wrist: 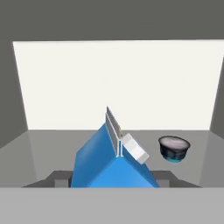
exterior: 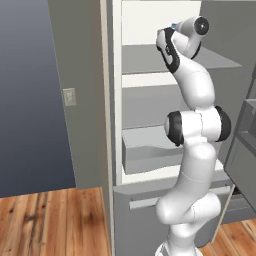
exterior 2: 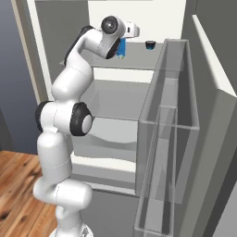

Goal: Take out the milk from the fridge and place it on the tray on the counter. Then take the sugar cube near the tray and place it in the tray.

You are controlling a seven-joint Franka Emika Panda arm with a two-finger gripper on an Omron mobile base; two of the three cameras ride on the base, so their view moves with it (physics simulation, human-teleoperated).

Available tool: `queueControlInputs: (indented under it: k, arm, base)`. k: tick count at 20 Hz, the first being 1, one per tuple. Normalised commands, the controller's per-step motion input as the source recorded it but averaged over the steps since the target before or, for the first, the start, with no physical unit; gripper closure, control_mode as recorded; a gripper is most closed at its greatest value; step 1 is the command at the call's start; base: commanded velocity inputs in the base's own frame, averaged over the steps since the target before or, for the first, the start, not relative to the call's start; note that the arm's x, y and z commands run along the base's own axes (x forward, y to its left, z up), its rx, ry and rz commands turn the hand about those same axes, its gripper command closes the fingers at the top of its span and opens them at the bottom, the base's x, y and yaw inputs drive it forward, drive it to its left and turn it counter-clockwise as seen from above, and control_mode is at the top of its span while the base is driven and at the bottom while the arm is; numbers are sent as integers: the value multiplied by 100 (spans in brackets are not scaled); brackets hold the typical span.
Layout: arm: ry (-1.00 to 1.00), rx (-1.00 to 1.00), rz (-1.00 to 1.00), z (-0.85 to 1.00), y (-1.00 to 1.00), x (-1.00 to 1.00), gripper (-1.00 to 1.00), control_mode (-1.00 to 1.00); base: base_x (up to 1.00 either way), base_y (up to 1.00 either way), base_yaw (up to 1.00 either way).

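Note:
The fridge (exterior: 145, 59) stands open with my arm reaching onto its upper shelf. There the milk (wrist: 109, 164), a bright blue gable-top carton with a pale cap on its side, sits between my gripper's (wrist: 113, 178) two dark finger tips, which press against its lower sides. From the right base view the milk (exterior 2: 121, 49) shows as a blue sliver under the hand, and in the left base view just a blue speck (exterior: 173, 25) peeks past the wrist. The tray, the counter and the sugar cube are out of view.
A small dark cup (wrist: 174, 148) stands on the same shelf right of the carton, also seen as the dark cup (exterior 2: 150, 45) from the right. The open fridge door with clear bins (exterior 2: 171, 120) juts out on the right. A grey drawer bin (exterior: 150, 156) sits lower down.

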Motion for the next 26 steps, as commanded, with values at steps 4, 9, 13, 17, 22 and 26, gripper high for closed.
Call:
queueControlInputs:
  k: [4,9,13,17,22,26]
  arm:
    - [-6,0,0,0,0,-23,100,-100]
    - [-1,0,-1,0,0,-79,100,-100]
    - [0,0,0,0,12,-100,100,-100]
    - [0,0,0,8,43,-100,100,-100]
    - [-1,0,0,26,53,-100,100,-100]
    - [0,2,0,23,44,-100,100,-100]
  base:
    - [0,0,0]
    - [0,0,0]
    - [0,0,0]
    - [0,0,0]
    - [0,0,0]
    - [0,0,0]
